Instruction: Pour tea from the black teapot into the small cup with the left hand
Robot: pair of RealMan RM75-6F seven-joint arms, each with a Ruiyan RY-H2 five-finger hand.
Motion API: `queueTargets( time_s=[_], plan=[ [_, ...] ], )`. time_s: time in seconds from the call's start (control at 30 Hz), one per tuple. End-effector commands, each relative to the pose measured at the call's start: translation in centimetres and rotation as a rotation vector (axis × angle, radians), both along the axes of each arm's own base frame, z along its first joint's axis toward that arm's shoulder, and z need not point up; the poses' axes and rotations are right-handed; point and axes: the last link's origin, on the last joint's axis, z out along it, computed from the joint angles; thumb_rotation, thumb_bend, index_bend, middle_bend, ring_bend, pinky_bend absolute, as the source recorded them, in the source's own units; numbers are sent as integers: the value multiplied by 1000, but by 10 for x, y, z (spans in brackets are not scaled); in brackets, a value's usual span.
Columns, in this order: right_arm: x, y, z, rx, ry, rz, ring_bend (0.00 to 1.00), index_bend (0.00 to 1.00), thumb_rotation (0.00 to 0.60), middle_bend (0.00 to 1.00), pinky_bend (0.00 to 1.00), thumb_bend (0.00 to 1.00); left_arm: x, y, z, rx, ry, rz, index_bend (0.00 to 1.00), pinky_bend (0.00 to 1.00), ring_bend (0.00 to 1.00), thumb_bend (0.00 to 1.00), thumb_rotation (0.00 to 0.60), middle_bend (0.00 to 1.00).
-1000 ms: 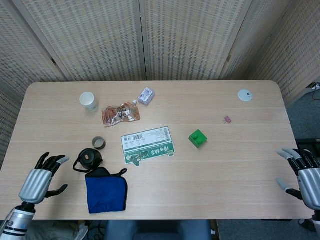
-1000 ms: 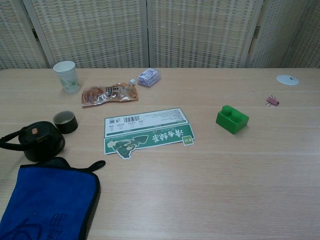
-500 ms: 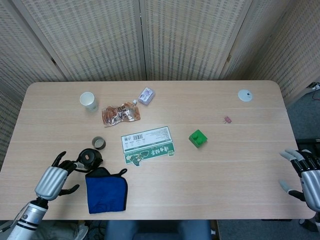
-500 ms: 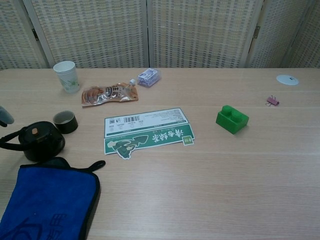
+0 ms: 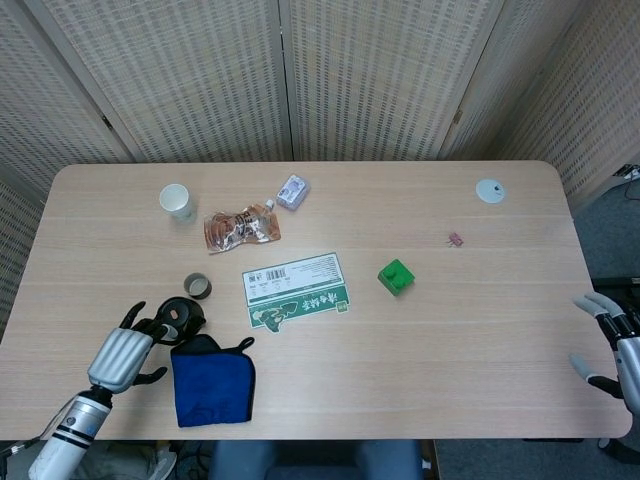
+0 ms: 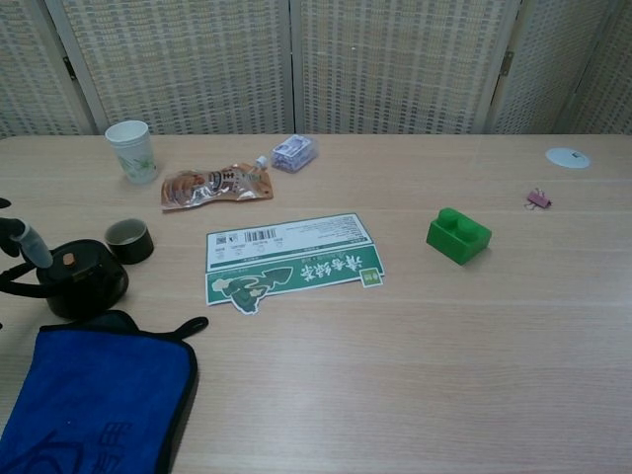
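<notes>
While the black teapot sits near the left front part of the wooden table, the robot's left hand reaches in from its left with fingers spread and curved toward the pot's handle; the fingertips are right at the handle, but I cannot tell whether they actually grip it. In the chest view only a grey fingertip and dark finger parts show at the left edge, just above and beside the teapot. The small cup, dark and round, stands just behind and slightly right of the teapot, apart from it. A blue cloth with black trim lies in front of the teapot, its upper edge touching or almost touching the pot's base. To the right of the teapot lies a flat green and white printed card. Farther right of the teapot sits a green block. Behind the teapot lie an orange foil pouch, a white paper cup, and a small purple packet. Far to the right of the teapot are a small pink clip and a white round lid. The right hand is at the table's right front edge, well apart from the teapot, fingers spread and holding nothing.
</notes>
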Motion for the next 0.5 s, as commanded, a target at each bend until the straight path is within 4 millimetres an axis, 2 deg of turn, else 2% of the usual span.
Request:
queueTargets(
  time_s=[0.03, 0.5],
  plan=[
    [0, -1, 1, -2, 1, -1, 156, 229, 600, 203, 168, 168, 0, 3, -2, -1, 16, 7, 357, 0, 302, 219, 600, 346],
    [-2, -2, 4, -19, 5, -10, 156, 229, 600, 203, 165, 167, -8, 8, -7, -6, 70, 44, 381, 0, 304, 219, 600, 375]
  ],
)
